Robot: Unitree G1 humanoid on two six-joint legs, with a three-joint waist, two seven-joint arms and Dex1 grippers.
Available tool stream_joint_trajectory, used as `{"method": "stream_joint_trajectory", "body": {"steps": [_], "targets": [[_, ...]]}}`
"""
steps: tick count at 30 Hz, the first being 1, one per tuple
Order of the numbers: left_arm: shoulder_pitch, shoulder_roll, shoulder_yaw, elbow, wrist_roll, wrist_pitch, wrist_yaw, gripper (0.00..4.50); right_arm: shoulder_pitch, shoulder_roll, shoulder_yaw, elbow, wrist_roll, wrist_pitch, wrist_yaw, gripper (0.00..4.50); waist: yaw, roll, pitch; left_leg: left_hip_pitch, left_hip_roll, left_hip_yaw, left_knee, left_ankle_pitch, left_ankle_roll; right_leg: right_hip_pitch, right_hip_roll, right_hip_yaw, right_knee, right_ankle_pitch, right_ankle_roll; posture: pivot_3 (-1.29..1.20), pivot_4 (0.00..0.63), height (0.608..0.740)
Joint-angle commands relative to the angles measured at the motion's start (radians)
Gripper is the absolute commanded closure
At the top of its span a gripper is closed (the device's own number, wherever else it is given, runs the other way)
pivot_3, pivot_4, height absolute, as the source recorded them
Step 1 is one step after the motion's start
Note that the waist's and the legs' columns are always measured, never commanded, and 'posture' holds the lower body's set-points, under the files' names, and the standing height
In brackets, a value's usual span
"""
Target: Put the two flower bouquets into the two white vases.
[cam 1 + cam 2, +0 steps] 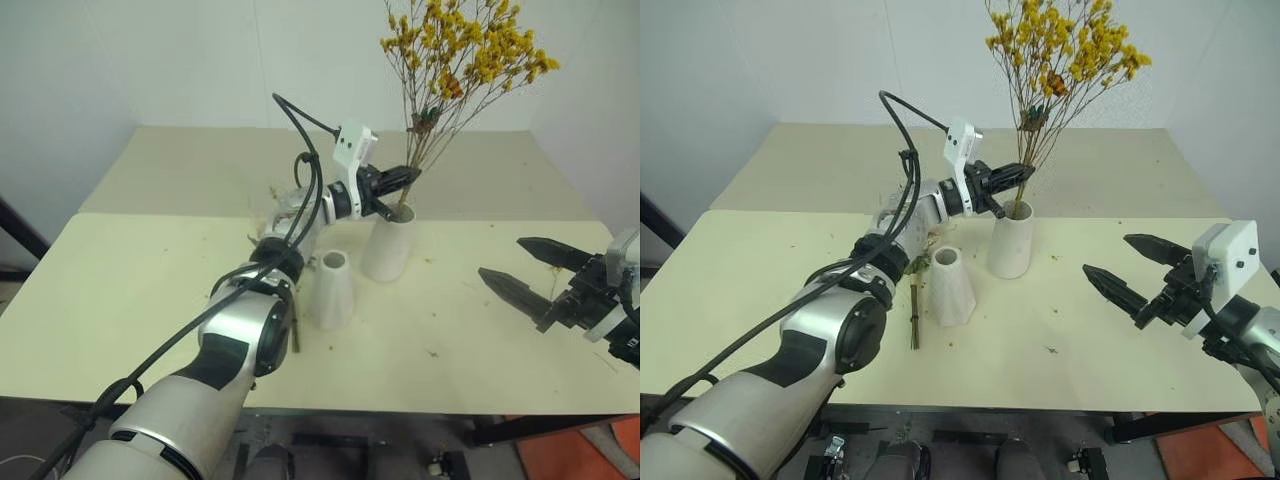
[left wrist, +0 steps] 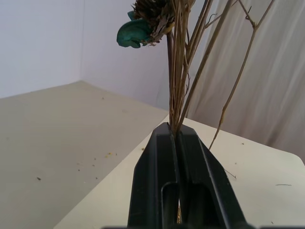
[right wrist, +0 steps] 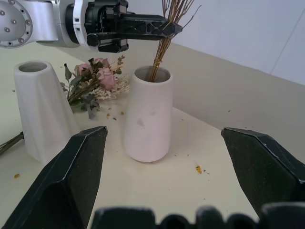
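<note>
One yellow bouquet (image 1: pixel 465 55) clamped in L hand (image 1: pixel 412 176), stems in wide vase (image 1: pixel 388 244); R hand (image 1: pixel 530 270) apart.

Yellow bouquet (image 1: pixel 462 60): flower tops cut by upper edge in both eye views; stem ends hidden inside wider vase (image 3: pixel 147 119). Pink rose bouquet (image 3: pixel 95 78): partly hidden behind cone-shaped vase (image 3: pixel 40 109) in right wrist view, behind left arm in left eye view. Right gripper (image 1: pixel 535 275): wrist cut off at picture edge.
</note>
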Motion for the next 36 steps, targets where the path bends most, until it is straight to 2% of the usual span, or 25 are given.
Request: {"method": "stream_joint_trajectory", "body": {"steps": [1,15,18,30,31,36], "targets": [[0.002,-0.009,-0.004,-0.016,0.010,-0.032,0.003,4.49,-0.006,-0.003,-0.044,-0.028,0.019,-0.011,-0.005,0.00,0.000,0.000,0.000,0.000,0.000,0.000,0.000,0.000,0.000,0.000,0.000,0.000,0.000,0.000,0.000,0.00,0.150,0.740],[0.044,-0.012,-0.017,-0.036,0.032,-0.026,-0.004,4.49,-0.011,0.000,-0.038,-0.023,0.015,-0.016,-0.004,0.00,0.000,0.000,0.000,0.000,0.000,0.000,0.000,0.000,0.000,0.000,0.000,0.000,0.000,0.000,0.000,0.00,0.150,0.740],[0.040,-0.009,-0.015,-0.036,0.030,-0.022,-0.004,3.84,-0.015,-0.001,-0.035,-0.021,0.014,-0.016,-0.004,0.00,-0.001,0.000,0.000,0.000,0.000,0.000,0.000,0.000,0.000,0.000,0.000,0.000,0.000,0.000,0.000,0.00,0.150,0.740],[0.058,0.048,-0.027,-0.115,0.025,0.018,-0.069,0.15,-0.035,-0.001,-0.015,-0.006,0.005,-0.022,0.001,0.00,-0.003,0.000,0.000,0.001,0.000,0.000,0.000,0.000,0.000,0.000,0.000,0.000,0.001,0.000,0.000,0.00,0.150,0.740],[0.068,0.062,-0.030,-0.140,0.022,0.031,-0.085,0.01,-0.037,-0.001,-0.014,-0.004,0.004,-0.022,0.002,0.00,-0.003,0.000,0.000,0.001,0.000,0.000,0.000,0.000,0.000,0.000,0.000,0.000,0.001,0.000,0.000,0.00,0.150,0.740],[0.147,0.162,-0.057,-0.327,0.008,0.142,-0.167,0.01,-0.042,-0.002,-0.011,0.001,0.002,-0.023,0.011,0.00,-0.005,0.001,-0.001,0.001,0.000,0.000,0.000,0.000,0.000,0.000,0.000,0.000,0.001,0.000,0.000,0.00,0.150,0.740]]}}
